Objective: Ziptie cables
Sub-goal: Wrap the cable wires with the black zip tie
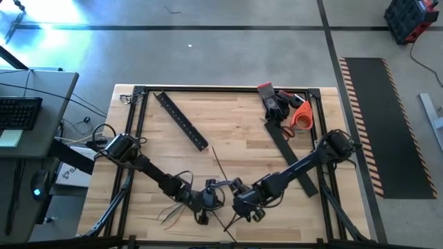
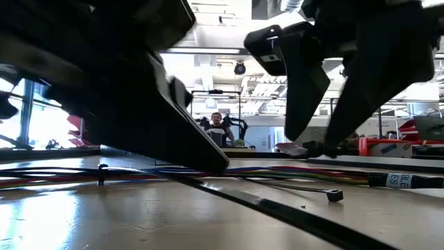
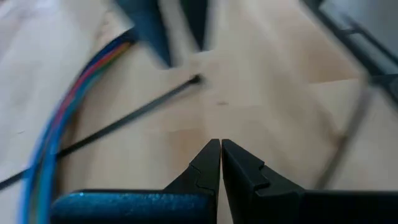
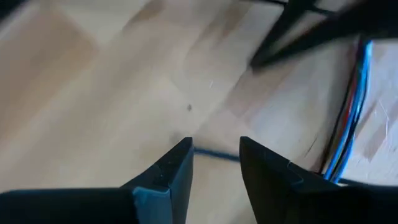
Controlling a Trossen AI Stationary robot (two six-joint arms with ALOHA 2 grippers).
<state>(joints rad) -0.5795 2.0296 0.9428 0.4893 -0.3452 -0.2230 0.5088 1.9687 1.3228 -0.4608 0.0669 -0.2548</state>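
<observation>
The cables (image 2: 62, 175) lie flat on the tabletop (image 1: 235, 135) near its front edge, partly hidden under both arms. The left gripper (image 3: 220, 149) has its fingers pressed together on nothing. The right gripper (image 4: 216, 149) has its fingers a little apart, with the dark zip tie showing beyond and between the tips.

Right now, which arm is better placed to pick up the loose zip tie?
Probably the right. The right gripper is open just above the zip tie; the left gripper is shut.
</observation>
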